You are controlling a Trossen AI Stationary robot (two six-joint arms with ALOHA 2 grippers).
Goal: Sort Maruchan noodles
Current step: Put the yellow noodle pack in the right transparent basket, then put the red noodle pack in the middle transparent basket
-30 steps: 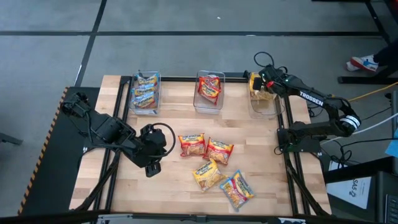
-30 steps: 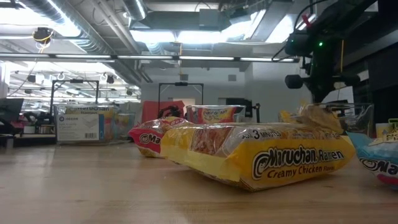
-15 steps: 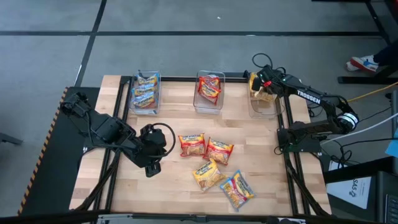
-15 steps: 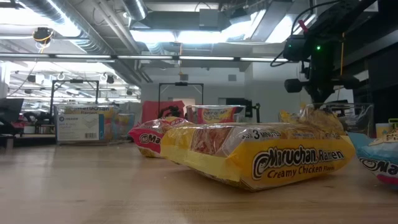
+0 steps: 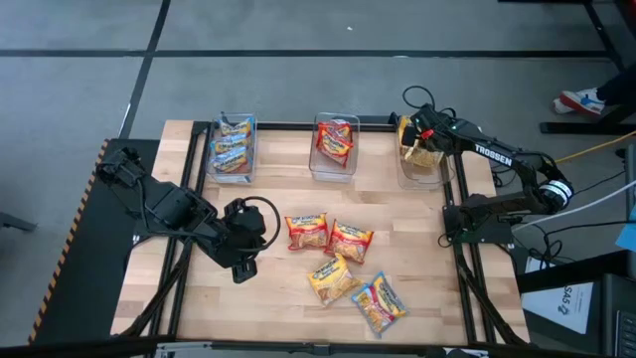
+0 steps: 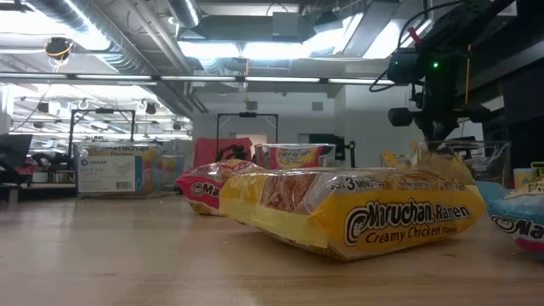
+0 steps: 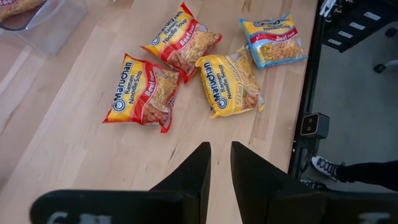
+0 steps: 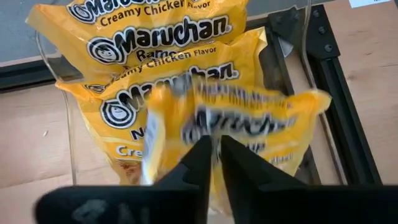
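Loose noodle packets lie flat on the table's middle: two red [image 5: 307, 231] [image 5: 350, 241], one yellow [image 5: 332, 278] and one blue [image 5: 379, 301]. My right gripper [image 5: 417, 137] [image 8: 216, 155] is over the far right clear bin [image 5: 439, 171], opening to let go of a yellow packet [image 8: 230, 118]. Other yellow packets [image 8: 168, 50] lie in that bin. The far left bin [image 5: 233, 147] holds blue packets and the middle bin [image 5: 335, 146] holds red ones. My left gripper [image 5: 240, 267] [image 7: 219, 162] waits partly open above the table, left of the loose packets. My right gripper is releasing the yellow packet from between its two fingers at the packet's edge [image 8: 214, 134], coming from above and pointing down into the bin. The packet drops away below the fingers [image 6: 435, 160], over the yellow packets in the bin; whether it rests on them cannot be told.
The three clear bins stand in a row along the table's far edge. A black metal frame [image 5: 467, 288] borders the table on the right side. Bare wood [image 5: 268, 308] lies near the loose packets and toward the near edge.
My right gripper has sunk slightly over the right bin and shifted a little toward the table's left, carrying the yellow packet lower into the bin. The packet shows blurred in the wrist view.
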